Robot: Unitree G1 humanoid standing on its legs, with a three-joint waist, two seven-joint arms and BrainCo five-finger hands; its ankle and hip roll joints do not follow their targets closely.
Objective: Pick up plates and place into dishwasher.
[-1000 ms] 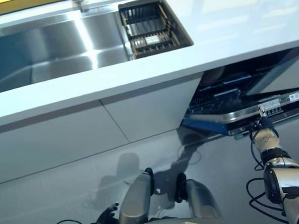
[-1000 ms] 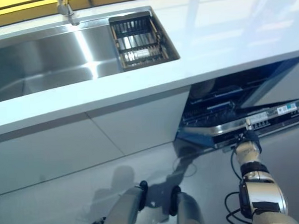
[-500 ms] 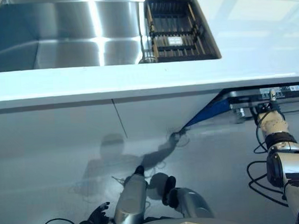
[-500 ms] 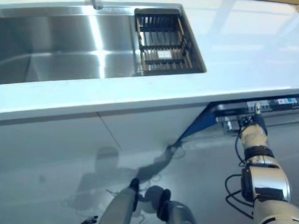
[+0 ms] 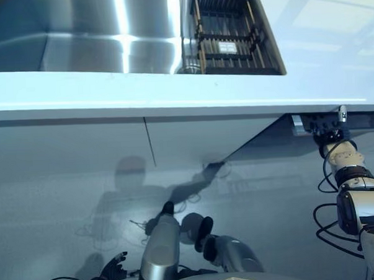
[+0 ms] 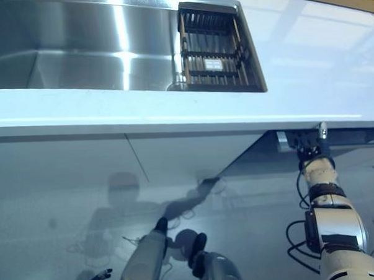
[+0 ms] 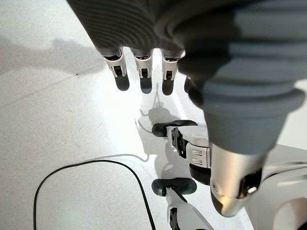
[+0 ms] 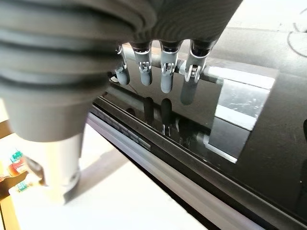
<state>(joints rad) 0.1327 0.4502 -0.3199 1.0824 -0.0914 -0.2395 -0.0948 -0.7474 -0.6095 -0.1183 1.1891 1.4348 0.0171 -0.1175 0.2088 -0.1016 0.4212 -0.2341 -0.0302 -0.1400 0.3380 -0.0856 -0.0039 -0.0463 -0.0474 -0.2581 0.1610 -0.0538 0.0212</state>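
My right hand's [image 6: 309, 152] fingers [image 8: 164, 73] sit at the handle bar [image 8: 211, 74] on the dishwasher door [image 8: 268, 124], at the right edge of the frame just under the white bench [image 5: 172, 94]; they hang fairly straight along the dark panel, and I cannot tell whether they actually grip the bar. The door looks nearly closed against the cabinet front [image 5: 69, 148]. My left hand [image 5: 109, 272] is low in the bottom left corner above the floor [image 7: 53, 120], fingers loose and holding nothing. In the upper middle I see the steel sink [image 5: 78, 55] with a dark rack [image 6: 214, 52] set in its right end. I see no plates on the bench or in either hand.
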